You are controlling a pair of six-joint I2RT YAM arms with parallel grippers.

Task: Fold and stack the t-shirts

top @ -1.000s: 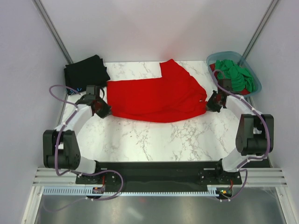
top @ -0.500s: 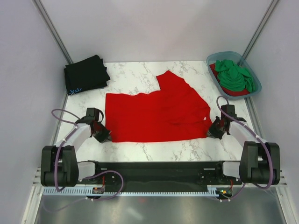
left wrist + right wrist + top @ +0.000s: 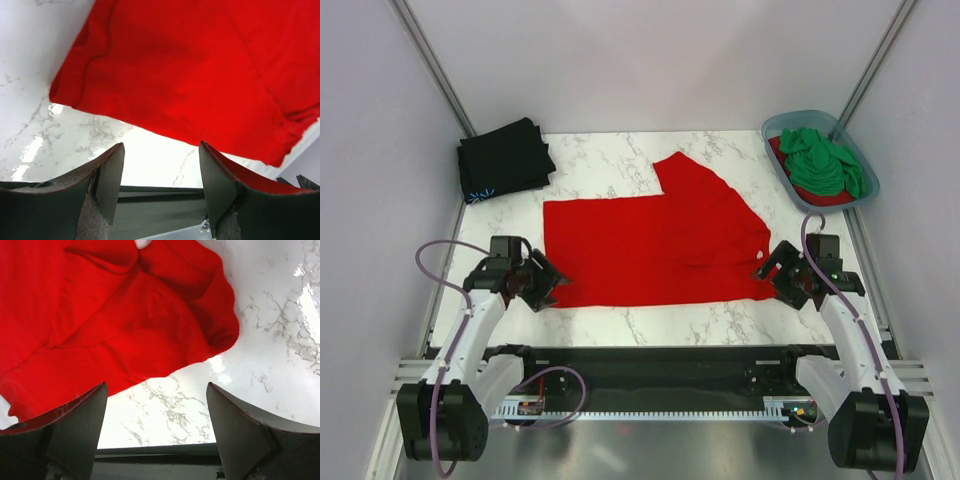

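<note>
White marble table (image 3: 650, 325), plain pale walls all round, and I'm looking down on both arms from above. Between the two grippers lies the bright red t-shirt (image 3: 650, 245), folded lengthwise and sideways on. Its hem end is just ahead of my left gripper (image 3: 540, 285) and its collar end, little white label showing, is just ahead of my right gripper (image 3: 776, 270).

Left gripper: jaws apart, nothing between them. The wrist view shows bare marble in the gap and the shirt's near corner just beyond the fingertips. Right gripper: jaws wide, also empty, with the bunched collar-side edge of red cloth just past its tips. Neither touches the cloth, as far as I can tell.

One sleeve sticks out on the side away from both grippers. I read this layout as deliberate: a shirt drawn out flat between the arms is ready for a clean fold.

Far beyond the left gripper, at the table's back corner, sits the black t-shirt (image 3: 505, 160), folded, light-blue mark showing. That looks like the base of the stack. Beyond the right gripper, the blue-grey tub (image 3: 772, 127) holds the green t-shirt (image 3: 820, 165), crumpled, with more red cloth (image 3: 825, 198) beneath it. Both are waiting, I'd say.

My call: folding of the red one is already begun.
</note>
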